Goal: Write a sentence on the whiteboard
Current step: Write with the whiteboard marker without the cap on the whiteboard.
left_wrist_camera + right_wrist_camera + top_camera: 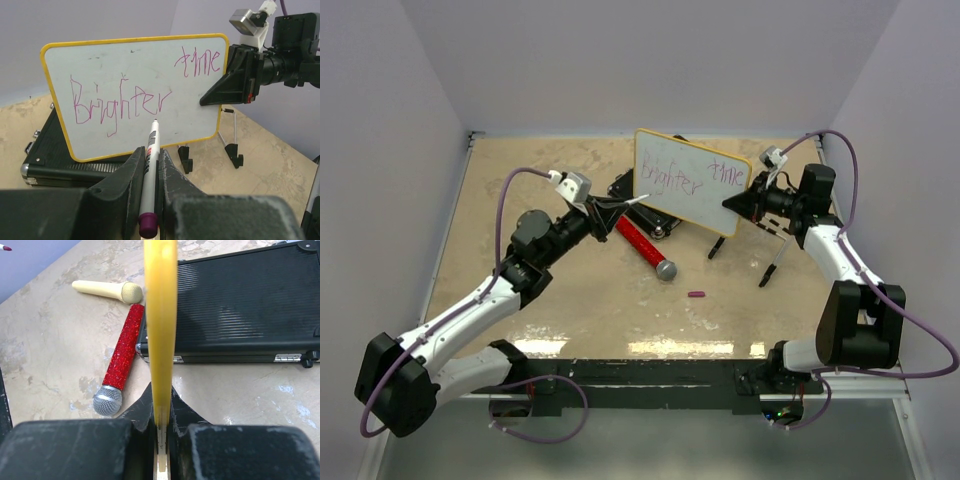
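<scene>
The whiteboard (692, 182) (135, 75) with a thin yellow rim is held up above the table, tilted. Purple words "Brighter" (117, 104) and "time" (199, 62) are written on it. My right gripper (735, 203) (161, 405) is shut on the board's right edge, seen as a yellow strip (160, 315) between the jaws. My left gripper (603, 208) (149, 157) is shut on a white marker (149, 165) with a purple end. The marker tip (154, 120) sits just below "Brighter", close to the board surface; I cannot tell if it touches.
A black case (642, 205) (240, 310) lies behind and under the board. A red glitter microphone (645, 246) (120, 357) lies on the table, and a cream microphone (107, 290) farther off. A small purple marker cap (696, 294) and black stand legs (772, 265) lie nearby.
</scene>
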Tool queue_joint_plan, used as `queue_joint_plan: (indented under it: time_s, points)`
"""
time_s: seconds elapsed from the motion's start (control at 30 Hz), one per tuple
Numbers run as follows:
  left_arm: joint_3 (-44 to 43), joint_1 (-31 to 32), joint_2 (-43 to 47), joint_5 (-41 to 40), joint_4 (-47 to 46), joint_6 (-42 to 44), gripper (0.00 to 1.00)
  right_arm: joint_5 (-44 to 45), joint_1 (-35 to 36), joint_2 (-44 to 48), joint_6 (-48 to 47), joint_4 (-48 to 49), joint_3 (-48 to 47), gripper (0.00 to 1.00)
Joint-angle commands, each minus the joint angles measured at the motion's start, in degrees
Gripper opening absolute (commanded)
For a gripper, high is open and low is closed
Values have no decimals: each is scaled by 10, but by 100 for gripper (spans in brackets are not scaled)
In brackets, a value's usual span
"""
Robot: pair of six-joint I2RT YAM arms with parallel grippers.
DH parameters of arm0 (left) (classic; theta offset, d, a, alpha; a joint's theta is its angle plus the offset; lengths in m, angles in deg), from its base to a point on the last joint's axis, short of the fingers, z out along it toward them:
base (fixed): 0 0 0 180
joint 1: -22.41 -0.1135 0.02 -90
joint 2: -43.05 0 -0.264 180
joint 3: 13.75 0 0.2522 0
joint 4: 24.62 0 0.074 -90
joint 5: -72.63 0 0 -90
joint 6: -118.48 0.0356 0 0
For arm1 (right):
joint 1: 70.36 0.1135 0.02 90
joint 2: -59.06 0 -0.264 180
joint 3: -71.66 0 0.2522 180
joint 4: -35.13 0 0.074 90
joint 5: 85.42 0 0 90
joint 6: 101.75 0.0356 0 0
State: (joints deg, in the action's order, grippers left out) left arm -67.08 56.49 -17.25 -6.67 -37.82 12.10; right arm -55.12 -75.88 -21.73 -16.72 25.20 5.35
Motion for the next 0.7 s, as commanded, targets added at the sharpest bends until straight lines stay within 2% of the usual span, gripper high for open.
queue_joint_plan:
  time_s: [0.0, 0.67]
  points:
    - [8, -5, 11, -8, -38, 18, 0, -14, 2, 16, -31, -14, -10, 0]
    - [47, -10, 33, -19, -62, 1, 0, -22, 2, 8, -43, -24, -13, 0]
